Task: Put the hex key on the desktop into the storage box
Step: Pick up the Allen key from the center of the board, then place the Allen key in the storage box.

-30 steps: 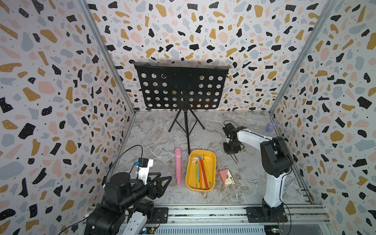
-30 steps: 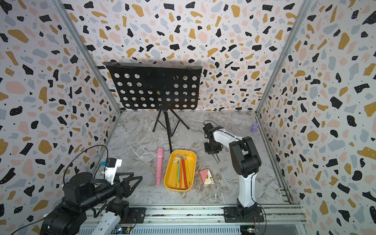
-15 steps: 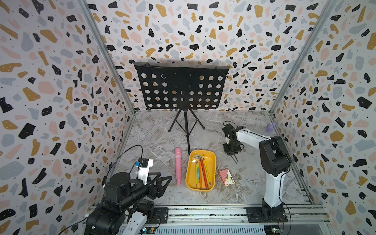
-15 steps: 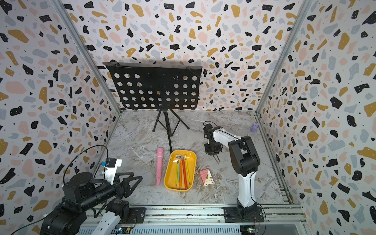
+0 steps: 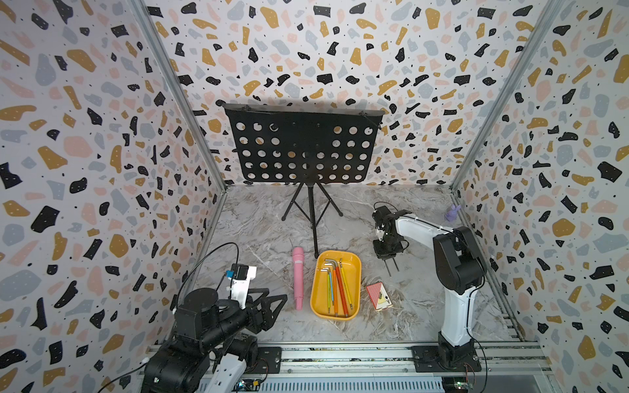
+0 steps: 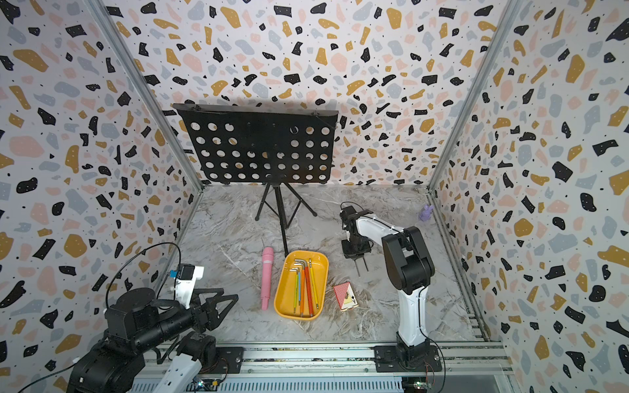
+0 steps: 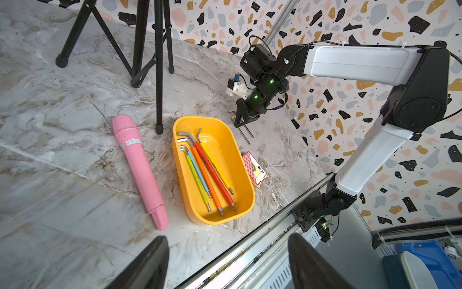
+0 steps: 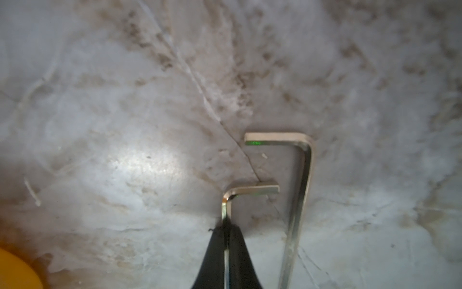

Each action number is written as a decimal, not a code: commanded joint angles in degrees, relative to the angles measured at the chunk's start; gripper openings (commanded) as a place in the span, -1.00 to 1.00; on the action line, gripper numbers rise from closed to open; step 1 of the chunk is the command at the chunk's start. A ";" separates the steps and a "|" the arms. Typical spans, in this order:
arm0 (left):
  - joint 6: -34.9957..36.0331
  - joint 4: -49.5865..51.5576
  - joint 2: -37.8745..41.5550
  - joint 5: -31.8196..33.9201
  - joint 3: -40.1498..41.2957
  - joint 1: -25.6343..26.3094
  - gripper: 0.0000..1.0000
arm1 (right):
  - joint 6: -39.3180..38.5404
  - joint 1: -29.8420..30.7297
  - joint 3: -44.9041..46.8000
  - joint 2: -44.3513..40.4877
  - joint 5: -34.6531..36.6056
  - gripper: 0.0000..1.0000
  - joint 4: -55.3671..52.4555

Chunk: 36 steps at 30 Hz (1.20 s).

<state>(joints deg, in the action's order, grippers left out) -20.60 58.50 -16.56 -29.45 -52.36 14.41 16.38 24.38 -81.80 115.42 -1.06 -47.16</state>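
On desktop (image 5: 265, 231), just beside far-right corner of storage box (image 5: 335, 317): small hex key (image 8: 252, 190) and large hex key (image 8: 303, 190), bare steel, side by side.
Right gripper (image 8: 226, 232): clenched on shaft of small hex key.
Large hex key status: ungripped.
Left gripper (image 7: 228, 240): released, fingers wide apart, holding nothing; near-left of storage box, well apart.
Inside storage box: five colour-sleeved hex keys (image 7: 210, 170).

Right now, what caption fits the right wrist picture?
Right pincer shut on the smaller hex key, bigger hex key beside it on the desktop.
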 commanded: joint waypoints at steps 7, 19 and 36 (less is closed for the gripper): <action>-0.06 -1.55 -0.23 0.27 0.39 -0.36 0.56 | 1.15 0.14 0.76 -6.43 -0.36 -1.00 -0.02; -0.14 -1.55 -0.25 0.35 0.42 -0.46 0.56 | 6.90 3.40 0.04 -13.13 -2.62 -1.00 -2.49; -0.13 -1.55 -0.27 0.33 0.41 -0.53 0.56 | 20.79 17.23 -0.16 -20.36 -8.84 -1.00 0.90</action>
<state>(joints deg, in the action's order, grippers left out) -20.60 58.50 -16.56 -29.43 -52.36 14.20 32.93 40.05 -81.23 96.73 -8.40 -47.13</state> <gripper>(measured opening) 0.781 0.051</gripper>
